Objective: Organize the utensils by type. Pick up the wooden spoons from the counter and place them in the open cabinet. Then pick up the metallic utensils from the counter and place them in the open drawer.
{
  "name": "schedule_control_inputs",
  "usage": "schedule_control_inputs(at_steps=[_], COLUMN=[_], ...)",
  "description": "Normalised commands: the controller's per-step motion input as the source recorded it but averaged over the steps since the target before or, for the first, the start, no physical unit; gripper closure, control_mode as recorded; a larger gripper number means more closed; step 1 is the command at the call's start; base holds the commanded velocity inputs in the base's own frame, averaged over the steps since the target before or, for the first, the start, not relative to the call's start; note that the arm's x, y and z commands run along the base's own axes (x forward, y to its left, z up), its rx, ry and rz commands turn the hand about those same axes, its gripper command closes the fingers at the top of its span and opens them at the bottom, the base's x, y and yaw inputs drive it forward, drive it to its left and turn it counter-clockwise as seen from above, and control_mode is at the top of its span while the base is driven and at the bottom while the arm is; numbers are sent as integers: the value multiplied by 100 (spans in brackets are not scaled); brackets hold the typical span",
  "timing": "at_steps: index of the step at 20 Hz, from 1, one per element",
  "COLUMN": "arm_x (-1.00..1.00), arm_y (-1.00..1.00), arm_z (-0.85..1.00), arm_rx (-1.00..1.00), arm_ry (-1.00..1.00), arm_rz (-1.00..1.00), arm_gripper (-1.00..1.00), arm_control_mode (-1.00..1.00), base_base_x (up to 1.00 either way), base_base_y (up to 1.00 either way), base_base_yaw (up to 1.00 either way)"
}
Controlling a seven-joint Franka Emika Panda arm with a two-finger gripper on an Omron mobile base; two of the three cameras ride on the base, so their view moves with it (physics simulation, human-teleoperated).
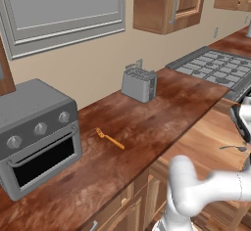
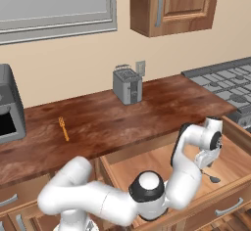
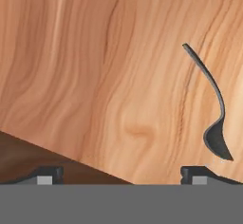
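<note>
Metallic utensils: one placed, one outstanding, as judged from how things lie. The gripper (image 3: 123, 173) hangs over the open drawer (image 2: 147, 164) with its jaws spread wide and nothing between them, so it is released, holding nothing. Just beside its right fingertip a dark grey metal spoon (image 3: 216, 123) lies loose on the light wood drawer floor, bowl nearest the tip and handle pointing away (not touching the finger, as far as the hand view shows). Further out, the slim orange fork (image 1: 110, 138) is still on the counter (image 1: 162, 112), well apart from the drawer, between the toaster oven (image 1: 37, 132) and the toaster (image 1: 139, 83); it looks to be the next item to fetch. Whether the wooden-spoon half is done I cannot tell: the cabinet (image 2: 171, 5) is seen from outside and its interior is hidden. View comparison: the hand view gives the jaw spread and the spoon's curved outline; the right base view places the gripper (image 2: 208, 164) low inside the drawer with the spoon (image 2: 213, 178) under it, and shows the fork (image 2: 63, 128); the left base view adds the toaster oven's front and the stove (image 1: 215, 66).
</note>
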Motion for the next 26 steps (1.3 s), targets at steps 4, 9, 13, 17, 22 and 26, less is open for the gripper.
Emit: schedule_control_inputs(at_steps=[4,9,13,17,22,26], arm_x=[-100,-100,-81,-48,-19,-2], arm_y=[89,97,99,100,100,97], arm_z=[78,87,100,100,100,100], arm_rx=[-25,-34,-46,-55,-55,-40], arm_ry=[-18,-17,-1,18,32,26], arm_rz=[1,11,8,13,19,29], arm_gripper=[-100,-100,-100,-100,-100,-100], arm_control_mode=[-100,-100,-100,-100,-100,-100], base_base_x=[0,0,0,0,0,0], base_base_y=[0,0,0,0,0,0], base_base_yaw=[0,0,0,0,0,0])
